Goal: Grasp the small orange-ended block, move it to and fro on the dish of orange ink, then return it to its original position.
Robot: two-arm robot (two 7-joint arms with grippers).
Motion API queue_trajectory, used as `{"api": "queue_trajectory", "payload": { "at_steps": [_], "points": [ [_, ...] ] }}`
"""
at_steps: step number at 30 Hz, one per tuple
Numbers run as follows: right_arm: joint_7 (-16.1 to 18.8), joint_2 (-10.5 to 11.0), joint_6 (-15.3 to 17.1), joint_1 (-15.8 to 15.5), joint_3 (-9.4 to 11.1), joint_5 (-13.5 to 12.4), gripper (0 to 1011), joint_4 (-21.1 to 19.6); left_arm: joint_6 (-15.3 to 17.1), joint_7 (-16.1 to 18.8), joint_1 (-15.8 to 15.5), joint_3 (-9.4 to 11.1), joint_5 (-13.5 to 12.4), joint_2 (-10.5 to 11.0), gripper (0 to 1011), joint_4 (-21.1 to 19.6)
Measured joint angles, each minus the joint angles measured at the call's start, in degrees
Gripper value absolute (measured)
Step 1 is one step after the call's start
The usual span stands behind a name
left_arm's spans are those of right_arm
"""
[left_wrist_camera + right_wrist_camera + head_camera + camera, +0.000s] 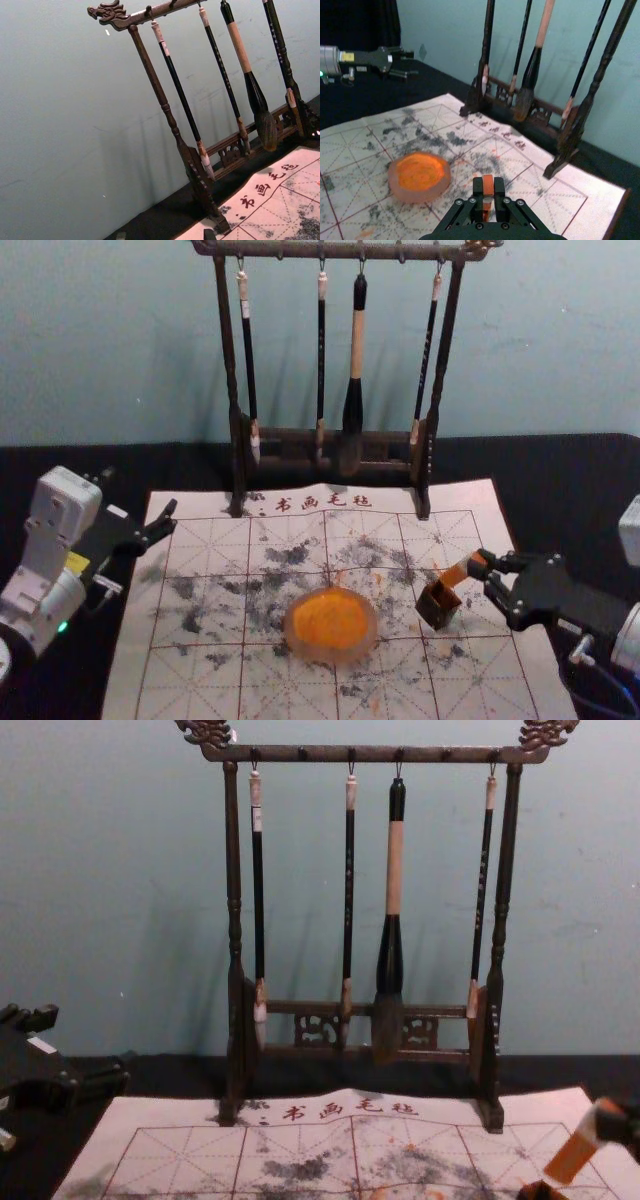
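My right gripper (pixel 484 565) is at the right of the mat, shut on the small block (pixel 457 573), which slants down to the left. Its lower end hangs at the top of a small dark square holder (pixel 438 607); whether they touch, I cannot tell. In the right wrist view the block (pixel 488 186) is pinched by my right gripper (pixel 488 189). The chest view has the block (pixel 573 1156) tilted above the holder (pixel 541 1191). A round dish of orange ink (pixel 331 625) lies mid-mat. My left gripper (pixel 163 523) stays parked, open, over the mat's left edge.
Behind the dish, a dark wooden rack (pixel 330 436) with hanging brushes stands at the back of the ink-stained mat (pixel 200 660). Black cloth (pixel 560 475) surrounds the mat, and a wall rises behind.
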State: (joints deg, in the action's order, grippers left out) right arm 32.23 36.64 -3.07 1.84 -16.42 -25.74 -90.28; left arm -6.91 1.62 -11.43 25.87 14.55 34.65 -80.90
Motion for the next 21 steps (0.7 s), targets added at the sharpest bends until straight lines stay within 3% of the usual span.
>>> {"api": "queue_trajectory", "payload": {
  "at_steps": [9,14,21],
  "points": [
    [1.3,1.1,0.7,1.0,0.9,-2.0,101,-2.4,0.0,0.0,0.0,0.0,0.0,0.0,1001,0.0],
    [2.3,0.9,2.0,3.6,-1.0,-2.2,101,-2.0,0.0,0.0,0.0,0.0,0.0,0.0,1001,0.0],
    [3.5,-0.7,2.7,7.7,-5.1,-0.6,101,0.1,0.0,0.0,0.0,0.0,0.0,0.0,1001,0.0]
  ]
}}
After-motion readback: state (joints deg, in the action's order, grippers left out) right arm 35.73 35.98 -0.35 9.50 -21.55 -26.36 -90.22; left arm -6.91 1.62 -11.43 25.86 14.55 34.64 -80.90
